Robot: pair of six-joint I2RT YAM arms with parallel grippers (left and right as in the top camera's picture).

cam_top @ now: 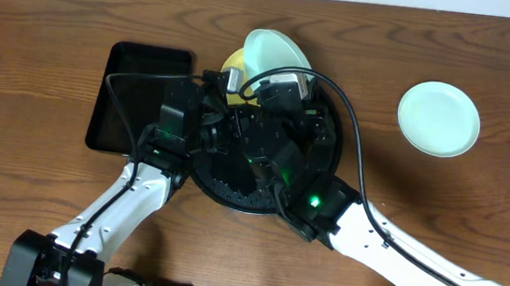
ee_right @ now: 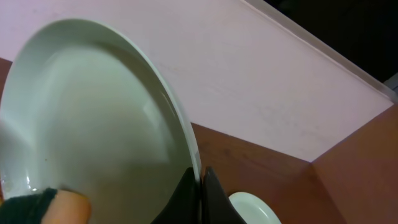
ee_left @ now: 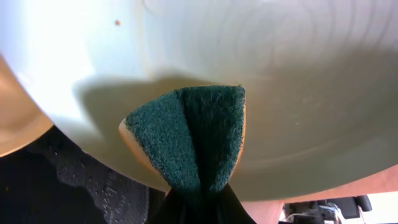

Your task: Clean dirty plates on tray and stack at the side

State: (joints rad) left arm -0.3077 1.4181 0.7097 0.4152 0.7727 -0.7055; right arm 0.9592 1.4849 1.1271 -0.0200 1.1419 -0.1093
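A pale mint-green plate [cam_top: 278, 51] is tilted up on edge over the far rim of the round black tray [cam_top: 244, 203]. My right gripper [ee_right: 200, 186] is shut on its rim, one finger on each face. My left gripper [ee_left: 199, 208] is shut on a green scouring sponge [ee_left: 193, 134] with a yellow backing, and the sponge presses against the plate's face [ee_left: 280, 68]. The sponge's corner [ee_right: 34, 208] also shows at the plate's lower edge. A pale yellow plate [cam_top: 234, 66] lies partly hidden behind the held plate. A second mint-green plate [cam_top: 438, 118] lies flat on the wood table at the right.
A rectangular black tray [cam_top: 142, 95] sits left of the round tray. Both arms and their cables crowd over the round tray's middle. A pale wall [ee_right: 267, 81] runs along the table's far edge.
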